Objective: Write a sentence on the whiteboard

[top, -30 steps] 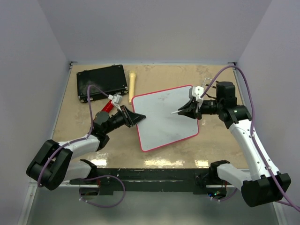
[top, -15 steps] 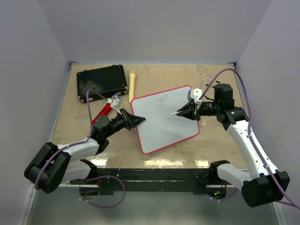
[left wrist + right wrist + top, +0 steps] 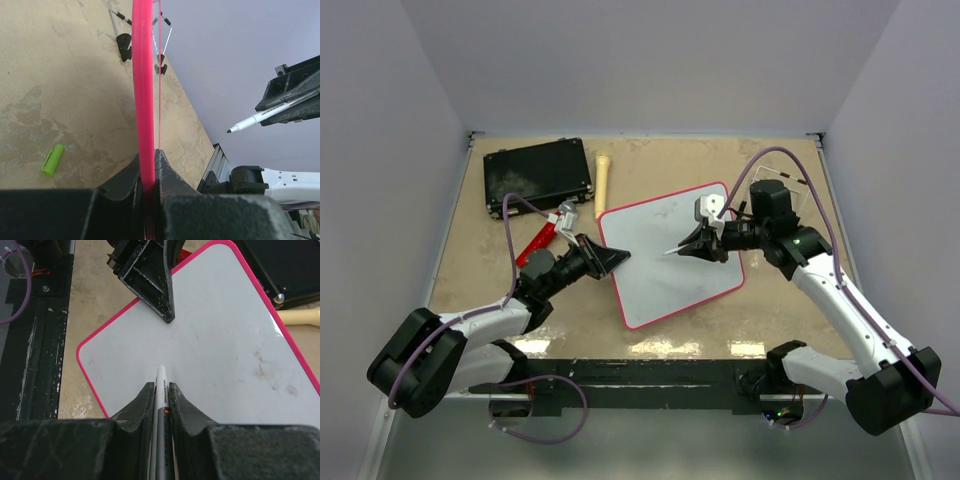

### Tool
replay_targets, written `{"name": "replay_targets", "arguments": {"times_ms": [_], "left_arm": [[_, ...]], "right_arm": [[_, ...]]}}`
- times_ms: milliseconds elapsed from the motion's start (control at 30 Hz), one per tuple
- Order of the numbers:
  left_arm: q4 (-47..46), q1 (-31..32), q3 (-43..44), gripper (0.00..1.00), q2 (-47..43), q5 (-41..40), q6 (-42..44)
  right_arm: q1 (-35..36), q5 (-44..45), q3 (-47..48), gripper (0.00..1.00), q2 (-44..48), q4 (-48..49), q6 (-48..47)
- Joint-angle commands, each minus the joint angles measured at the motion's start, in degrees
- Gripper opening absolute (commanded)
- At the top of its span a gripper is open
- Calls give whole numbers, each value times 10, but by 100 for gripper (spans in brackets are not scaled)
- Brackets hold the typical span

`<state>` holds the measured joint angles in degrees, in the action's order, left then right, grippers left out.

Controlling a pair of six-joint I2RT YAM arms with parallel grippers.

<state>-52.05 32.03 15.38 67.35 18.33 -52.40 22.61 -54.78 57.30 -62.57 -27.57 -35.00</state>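
While it is held up askew above the middle of the tan table (image 3: 790,180), the whiteboard (image 3: 665,275) shows only faint smudges. Black case (image 3: 537,176): far left corner, well apart from the board. Left gripper (image 3: 618,254): jaws narrowed onto the board's pink left rim. Right gripper (image 3: 690,247): clamped on a white marker (image 3: 677,250), its tip over the board's middle and apart from the surface. Green cap (image 3: 52,160): on the table near the board's edge.

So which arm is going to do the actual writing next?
The right. The right gripper is shut on the marker, its tip poised over the blank whiteboard. The left gripper is clamped on the board's edge, so it's busy.
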Motion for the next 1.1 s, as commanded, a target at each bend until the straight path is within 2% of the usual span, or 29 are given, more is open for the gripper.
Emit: {"name": "replay_targets", "arguments": {"times_ms": [0,367,767,1067], "left_arm": [[-65,1,3,0,-6,-32,11],[-65,1,0,0,-6,-40,20],[-69,1,0,0,-6,-59,23],[-77,1,-3,0,0,-73,23]], "right_arm": [[2,20,14,0,10,25,10],[2,49,7,0,12,48,36],[22,2,5,0,-4,72,60],[54,51,19,0,-29,90,76]]}}
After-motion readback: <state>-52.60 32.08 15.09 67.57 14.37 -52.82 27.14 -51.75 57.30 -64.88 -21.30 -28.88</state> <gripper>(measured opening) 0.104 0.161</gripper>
